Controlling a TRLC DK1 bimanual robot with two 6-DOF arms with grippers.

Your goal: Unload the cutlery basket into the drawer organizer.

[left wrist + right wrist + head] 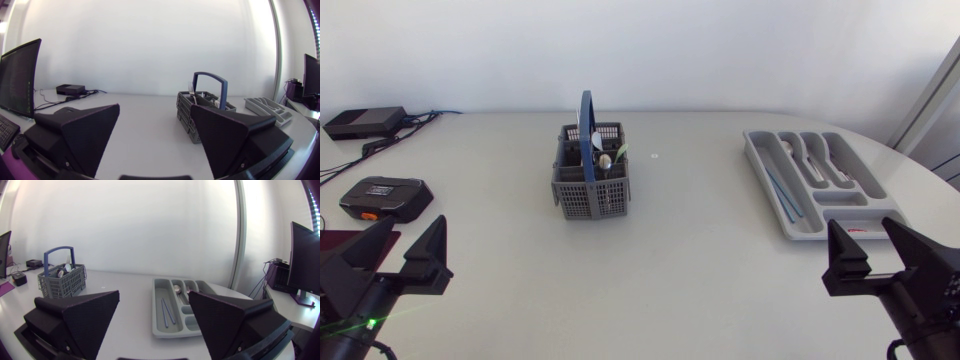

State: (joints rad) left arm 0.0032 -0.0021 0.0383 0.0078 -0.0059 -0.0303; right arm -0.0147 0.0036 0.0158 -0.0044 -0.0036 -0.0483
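- Cutlery basket (591,172), grey with a blue handle, stands upright on the surface (700,270), with several pieces of cutlery standing in it.
- Drawer organizer (815,180) lies flat, well to the right of the basket. It holds some silver cutlery, and blue sticks (782,192) lie in its long side slot.
- Left end effector (415,222): fingers spread apart, well apart from the basket, on its near left.
- Right end effector (861,222): fingers spread apart, well to the basket's near right, close to the organizer's near end.
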